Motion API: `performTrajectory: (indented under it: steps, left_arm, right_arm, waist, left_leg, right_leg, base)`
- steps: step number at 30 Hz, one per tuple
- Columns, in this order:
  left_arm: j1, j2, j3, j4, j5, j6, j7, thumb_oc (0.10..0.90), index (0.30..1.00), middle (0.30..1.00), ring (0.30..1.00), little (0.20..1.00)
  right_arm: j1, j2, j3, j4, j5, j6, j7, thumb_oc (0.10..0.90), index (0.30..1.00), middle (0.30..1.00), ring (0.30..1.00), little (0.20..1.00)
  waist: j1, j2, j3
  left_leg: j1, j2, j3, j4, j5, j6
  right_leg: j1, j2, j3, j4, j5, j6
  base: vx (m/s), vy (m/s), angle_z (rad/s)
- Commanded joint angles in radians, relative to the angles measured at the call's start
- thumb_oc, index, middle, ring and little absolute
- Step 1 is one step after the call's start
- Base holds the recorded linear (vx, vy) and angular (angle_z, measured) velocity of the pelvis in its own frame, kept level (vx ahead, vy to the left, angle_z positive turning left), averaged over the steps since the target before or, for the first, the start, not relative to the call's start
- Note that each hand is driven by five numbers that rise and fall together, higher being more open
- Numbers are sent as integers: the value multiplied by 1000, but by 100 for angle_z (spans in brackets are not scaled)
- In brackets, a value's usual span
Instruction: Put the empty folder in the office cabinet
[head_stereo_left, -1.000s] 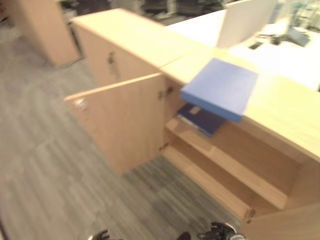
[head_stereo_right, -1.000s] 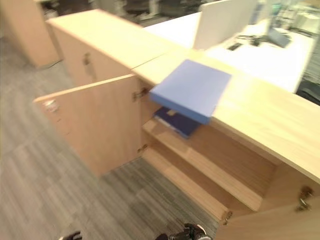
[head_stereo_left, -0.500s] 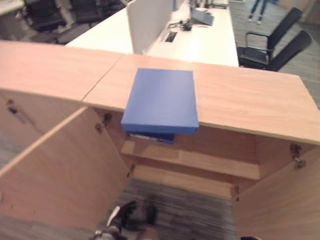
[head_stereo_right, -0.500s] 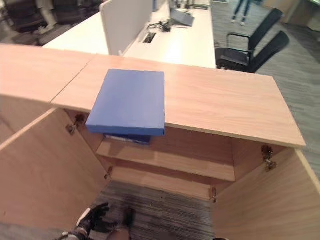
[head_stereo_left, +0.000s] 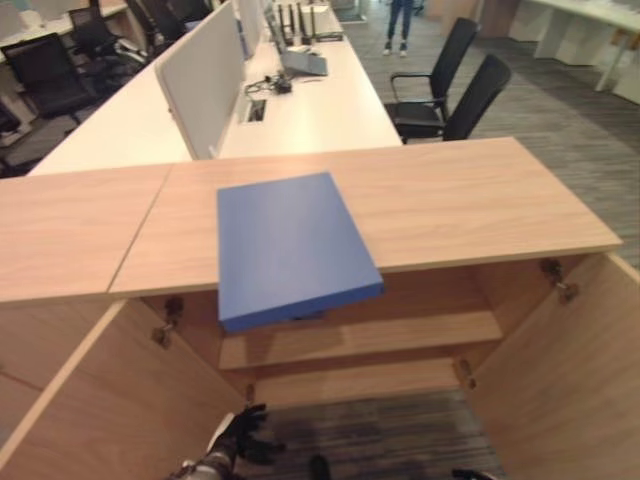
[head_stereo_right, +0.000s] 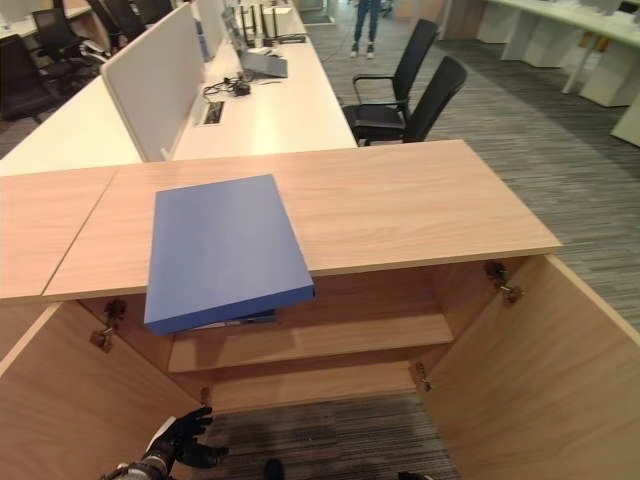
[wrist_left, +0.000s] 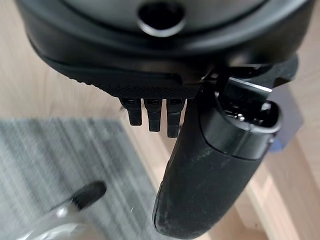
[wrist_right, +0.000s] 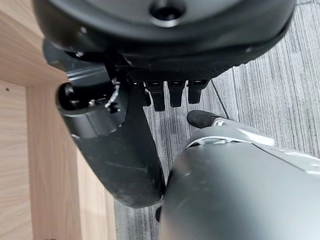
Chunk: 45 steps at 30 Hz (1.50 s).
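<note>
**Folder waiting on top, both hands low and empty**

Nearest, down by the grey carpeted floor, the robot's left hand hangs in front of the open cabinet with its fingers loosely spread and nothing in them. The right hand is low too, beside the right-hand wooden door; its fingers look relaxed and hold nothing.

Above them, the light wooden office cabinet stands with both doors swung wide, the left-hand door near the left hand. Inside, a wooden shelf runs across, with something dark blue lying at its left end, mostly hidden.

The flat blue rectangular folder lies on the cabinet's top, its near corner jutting out over the opening. Beyond are a long white bench with a pale divider screen and two black office chairs.

I judge the step in hand is the approach: doors are open, nothing grasped yet. The next move calls for raising a hand to the overhanging edge and gripping it.
</note>
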Motion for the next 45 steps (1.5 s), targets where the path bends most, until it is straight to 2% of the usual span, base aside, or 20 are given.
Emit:
performTrajectory:
  steps: [1, 9, 16, 17, 18, 19, 21, 25, 27, 28, 29, 30, 31, 34, 36, 37, 38, 41, 45]
  left_arm:
    - [-15, 8, 47, -64, -1, -29, 7, 800, 900, 900, 900, 900]
    - [-15, -11, 46, -48, -32, -30, 1, 800, 900, 900, 900, 900]
    - [-19, -132, 110, 86, -446, 8, -30, 800, 900, 900, 900, 900]
    - [-12, -146, 125, 38, -537, 3, -24, 800, 900, 900, 900, 900]
    - [-12, -146, 125, 37, -537, 4, -24, 800, 900, 900, 900, 900]
    - [14, -143, 152, -61, -593, -1, -7, 800, 900, 900, 900, 900]
    - [26, -141, 158, -106, -602, 1, 4, 800, 900, 900, 900, 900]
    - [100, -147, 267, -372, -685, -32, 70, 800, 900, 900, 900, 900]
    - [119, -143, 336, -508, -659, -57, 111, 800, 900, 900, 900, 900]
    - [117, -142, 400, -597, -602, -89, 161, 800, 900, 900, 900, 900]
    - [118, -143, 400, -601, -600, -87, 163, 800, 900, 900, 900, 900]
    - [98, -143, 438, -646, -567, -115, 211, 800, 900, 900, 900, 900]
    - [57, -153, 502, -728, -496, -150, 291, 800, 900, 900, 900, 900]
    - [22, -141, 543, -803, -401, -168, 351, 800, 900, 900, 900, 900]
    - [16, -130, 593, -866, -319, -191, 400, 800, 900, 900, 900, 900]
    - [-2, -116, 632, -897, -219, -192, 464, 800, 900, 900, 900, 900]
    - [-2, -117, 631, -900, -214, -190, 468, 800, 900, 900, 900, 900]
    - [-39, -82, 661, -936, -79, -187, 549, 800, 900, 900, 900, 900]
    - [-96, -38, 682, -962, 89, -162, 664, 800, 900, 900, 900, 900]
  right_arm:
    - [-41, -39, 29, -4, -31, -8, 6, 800, 900, 900, 900, 900]
    - [-53, -28, 55, -22, -24, -11, -3, 800, 900, 900, 900, 900]
    - [-38, -10, 60, -11, -3, 0, 10, 800, 900, 900, 900, 900]
    - [-43, -4, 65, 3, -1, 7, 13, 800, 900, 900, 900, 900]
    - [-43, -4, 65, 3, -1, 7, 13, 800, 900, 900, 900, 900]
    - [-47, 0, 69, 10, 4, 10, 8, 800, 900, 900, 900, 900]
    - [-47, 2, 70, 14, 5, 13, 6, 800, 900, 900, 900, 900]
    - [-58, -3, 70, 31, 0, 18, 0, 800, 900, 900, 900, 900]
    - [-61, -7, 73, 46, -11, 18, -8, 800, 900, 900, 900, 900]
    - [-50, -11, 69, 57, -12, 17, -15, 800, 900, 900, 900, 900]
    - [-51, -11, 69, 57, -12, 17, -15, 800, 900, 900, 900, 900]
    - [-45, -13, 62, 61, -5, 17, -20, 800, 900, 900, 900, 900]
    - [-36, -13, 45, 73, 12, 17, -34, 800, 900, 900, 900, 900]
    - [-27, -14, 34, 84, 30, 14, -47, 800, 900, 900, 900, 900]
    - [-17, -11, 29, 90, 43, 7, -57, 800, 900, 900, 900, 900]
    - [-4, -3, 29, 97, 45, 1, -65, 800, 900, 900, 900, 900]
    - [-5, -1, 29, 97, 45, 1, -66, 800, 900, 900, 900, 900]
    - [8, 17, 41, 95, 46, -4, -69, 800, 900, 900, 900, 900]
    - [-1, 35, 63, 95, 29, -15, -91, 800, 900, 900, 900, 900]
  waist:
    - [38, 23, 30]
    - [51, 8, 22]
    - [58, 11, 16]
    - [66, 15, 13]
    - [66, 15, 13]
    - [83, 17, 12]
    - [89, 19, 11]
    - [129, 24, 24]
    - [152, 24, 37]
    - [174, 22, 56]
    - [172, 22, 56]
    - [186, 17, 69]
    - [198, 5, 89]
    - [205, -1, 91]
    - [213, 1, 78]
    - [220, 1, 61]
    - [219, -1, 61]
    - [226, -5, 47]
    - [223, -4, 23]
  left_leg:
    - [73, 1, -31, 1, -140, -29]
    - [70, 13, -27, 1, -133, -40]
    - [69, 55, -39, 1, -104, -72]
    - [67, 75, -48, 1, -89, -87]
    - [67, 75, -49, 1, -89, -87]
    - [61, 100, -62, 1, -67, -103]
    - [58, 112, -65, 1, -59, -110]
    - [36, 159, -92, 12, -15, -138]
    - [7, 181, -109, 33, 0, -151]
    - [-27, 196, -123, 70, 7, -164]
    - [-29, 196, -124, 73, 6, -164]
    - [-52, 200, -123, 104, 5, -166]
    - [-97, 200, -80, 184, -6, -161]
    - [-122, 189, -19, 219, -21, -150]
    - [-118, 183, 8, 200, -12, -152]
    - [-97, 163, 7, 155, -2, -146]
    - [-94, 161, 7, 148, 2, -146]
    - [-73, 141, 5, 72, 42, -152]
    - [-51, 121, 5, 4, 58, -154]
  right_leg:
    - [-22, 4, -128, 36, 99, 16]
    - [-7, 37, -137, -27, 83, 5]
    - [26, 89, -142, -70, 48, -25]
    - [39, 114, -147, -86, 37, -38]
    - [40, 115, -148, -87, 37, -38]
    - [52, 149, -150, -108, 22, -54]
    - [57, 162, -152, -118, 18, -61]
    - [70, 220, -162, -137, -10, -90]
    - [70, 246, -170, -137, -26, -104]
    - [76, 259, -182, -137, -36, -118]
    - [76, 260, -183, -137, -37, -118]
    - [81, 262, -193, -137, -39, -125]
    - [89, 258, -226, -137, -43, -133]
    - [91, 257, -249, -137, -48, -137]
    - [97, 261, -256, -137, -52, -136]
    - [103, 258, -262, -137, -52, -131]
    - [104, 257, -264, -137, -52, -130]
    - [114, 243, -285, -137, -48, -122]
    - [117, 236, -302, -137, -43, -105]
  base:
    - [12, 2, -19]
    - [9, -60, -3]
    - [8, -156, -2]
    - [4, -172, 7]
    - [-14, -278, 20]
    - [-18, -166, 20]
    - [-25, -173, 10]
    - [-60, -211, 17]
    - [-97, -237, 14]
    - [-90, -187, 16]
    - [-89, -170, 28]
    - [-106, -142, 32]
    - [-135, -167, 40]
    - [-48, -52, 46]
    - [54, 21, 57]
    - [79, 49, 34]
    - [71, 55, 19]
    - [56, 49, 16]
    - [58, 57, 20]
